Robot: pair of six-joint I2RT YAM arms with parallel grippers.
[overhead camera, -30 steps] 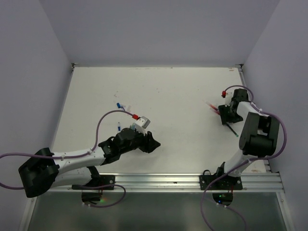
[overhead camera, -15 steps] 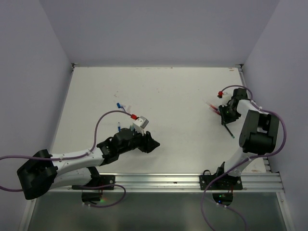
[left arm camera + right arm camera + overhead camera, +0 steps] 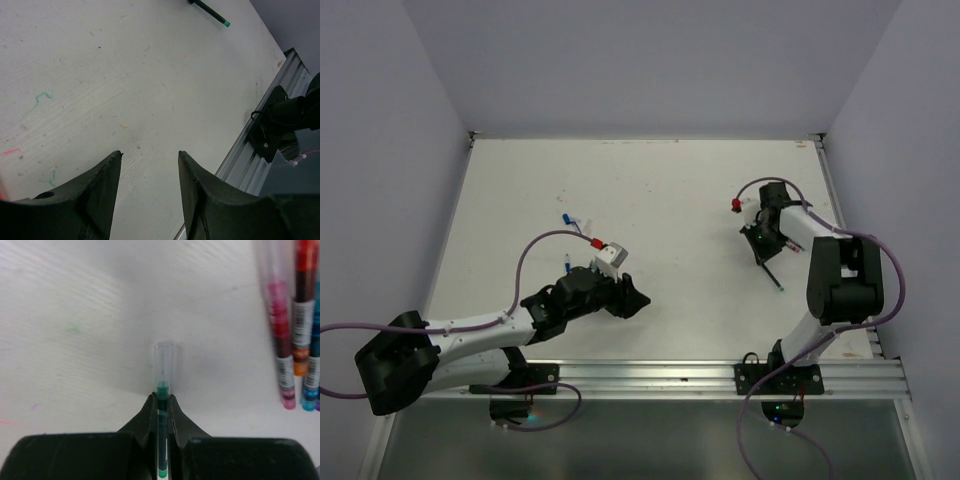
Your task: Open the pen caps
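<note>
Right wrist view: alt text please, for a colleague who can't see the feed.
The black right gripper is shut on a thin green-inked pen, with the clear plastic cap at its far end pointing away over the white table. A row of other pens with pink, orange and blue ends lies at the right edge.

Both arms same build: left arm (image 3: 470, 329) and right arm (image 3: 799, 224) have white link shells, chunky black joint housings, black bases. A purple cable (image 3: 532, 248) loops along each, ending in a red plug-end (image 3: 592, 241) by a white wrist camera block (image 3: 610, 256). Ends, left gripper (image 3: 150, 155) and right gripper (image 3: 161, 398): matte black, tapered.
</note>
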